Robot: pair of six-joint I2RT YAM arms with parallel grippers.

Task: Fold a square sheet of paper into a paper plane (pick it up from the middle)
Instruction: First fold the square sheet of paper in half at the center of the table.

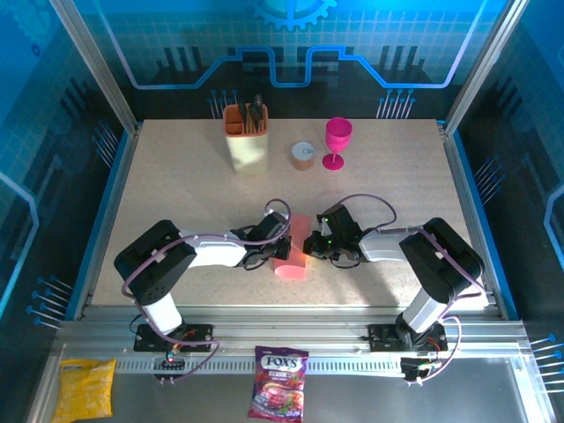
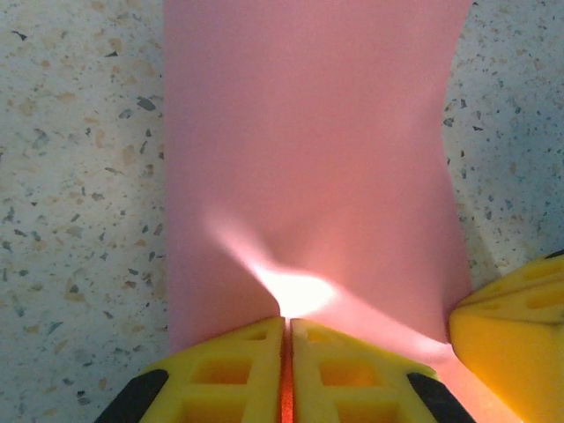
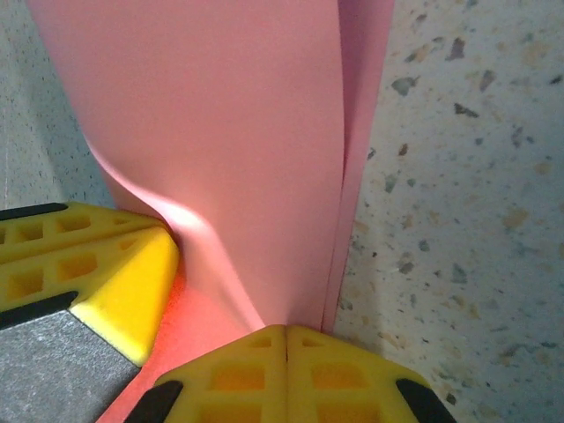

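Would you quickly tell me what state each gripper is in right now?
Left gripper: closed, pinching the pink paper.
Right gripper: closed, pinching the same pink paper.

Magenta goblet, small round tin, orange holder along the speckled table's far side.

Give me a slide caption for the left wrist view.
Left gripper, jaws shut on the square sheet of paper, its pink surface bowed over the speckled table.
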